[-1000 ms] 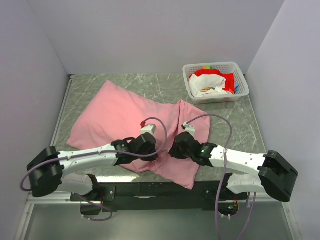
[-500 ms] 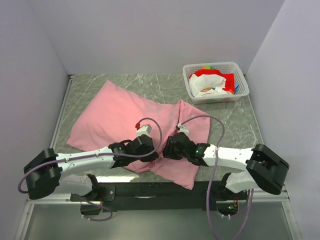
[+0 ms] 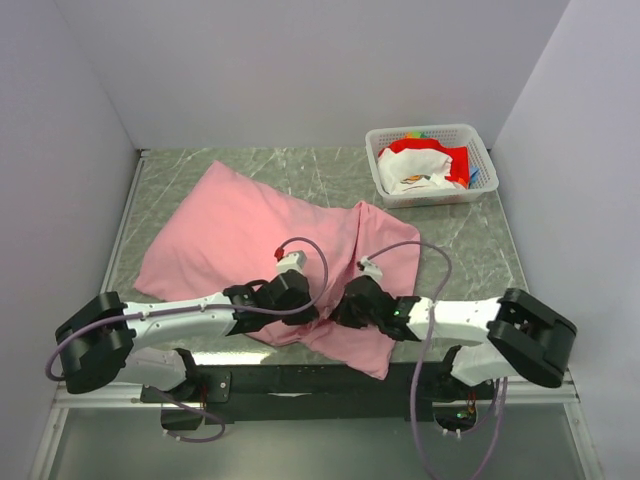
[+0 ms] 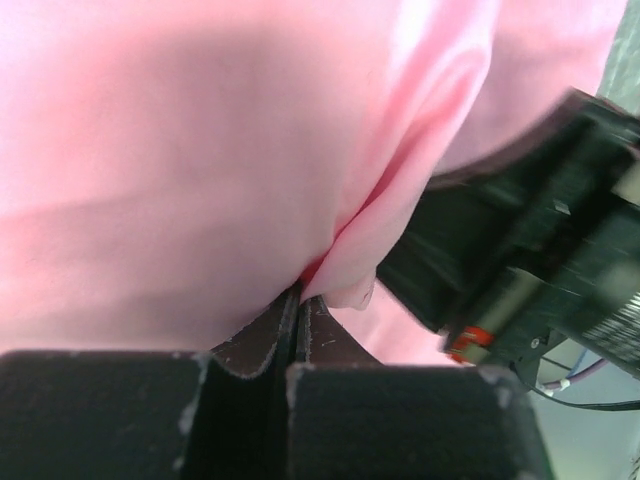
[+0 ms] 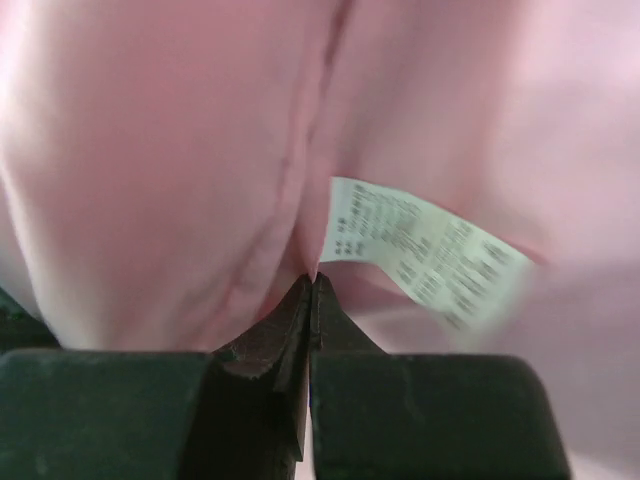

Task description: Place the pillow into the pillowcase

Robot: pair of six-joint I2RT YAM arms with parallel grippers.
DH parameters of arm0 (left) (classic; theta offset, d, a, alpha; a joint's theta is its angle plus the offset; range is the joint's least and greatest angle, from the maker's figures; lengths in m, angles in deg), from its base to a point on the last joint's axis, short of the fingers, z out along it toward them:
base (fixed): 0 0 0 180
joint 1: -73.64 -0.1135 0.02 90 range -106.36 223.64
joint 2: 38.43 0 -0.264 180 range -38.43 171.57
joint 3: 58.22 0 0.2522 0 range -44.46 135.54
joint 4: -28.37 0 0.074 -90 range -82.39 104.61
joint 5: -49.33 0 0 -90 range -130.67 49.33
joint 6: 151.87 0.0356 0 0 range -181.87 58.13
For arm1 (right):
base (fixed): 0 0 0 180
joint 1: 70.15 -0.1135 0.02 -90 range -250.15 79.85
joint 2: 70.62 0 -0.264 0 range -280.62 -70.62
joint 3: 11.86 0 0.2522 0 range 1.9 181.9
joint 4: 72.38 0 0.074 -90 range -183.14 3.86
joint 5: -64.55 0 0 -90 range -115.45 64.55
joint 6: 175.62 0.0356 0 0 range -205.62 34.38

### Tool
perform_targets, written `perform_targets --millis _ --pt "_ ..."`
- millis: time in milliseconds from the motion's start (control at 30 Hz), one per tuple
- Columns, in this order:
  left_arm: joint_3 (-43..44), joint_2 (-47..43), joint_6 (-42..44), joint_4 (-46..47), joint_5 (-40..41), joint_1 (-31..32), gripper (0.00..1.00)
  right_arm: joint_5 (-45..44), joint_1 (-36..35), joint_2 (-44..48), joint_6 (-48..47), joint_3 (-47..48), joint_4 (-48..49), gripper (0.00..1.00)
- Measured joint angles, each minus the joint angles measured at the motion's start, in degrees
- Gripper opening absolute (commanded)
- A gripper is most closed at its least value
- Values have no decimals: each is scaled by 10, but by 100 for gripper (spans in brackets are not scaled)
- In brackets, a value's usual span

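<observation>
The pink pillowcase (image 3: 240, 225) lies bulging across the table's middle and left, its near end reaching the front edge. The pillow is hidden; no cream cushion shows. My left gripper (image 3: 297, 300) is shut on a fold of the pillowcase's near edge; in the left wrist view the closed tips (image 4: 298, 297) pinch pink fabric (image 4: 180, 150). My right gripper (image 3: 345, 305) is shut on the pillowcase just right of it; in the right wrist view the tips (image 5: 312, 282) clamp a pink fold (image 5: 150, 170) beside the white sewn label (image 5: 425, 250).
A white plastic basket (image 3: 478, 150) with red and white cloth stands at the back right. Grey walls close in the left, back and right sides. The marble table (image 3: 470, 250) shows bare to the right of the pillowcase.
Both grippers have drawn closer together near the pillowcase's front edge. The right arm has swung left and nearer; the pink fabric between them has bunched slightly.
</observation>
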Motion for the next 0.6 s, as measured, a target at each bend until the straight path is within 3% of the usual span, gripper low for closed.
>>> perform_targets --millis 267,600 --pt "17 42 26 3 -24 0 1 -50 -24 204 36 -75 -78 0" --pt "80 134 95 -24 -76 1 11 -96 -55 263 41 -54 -150 0"
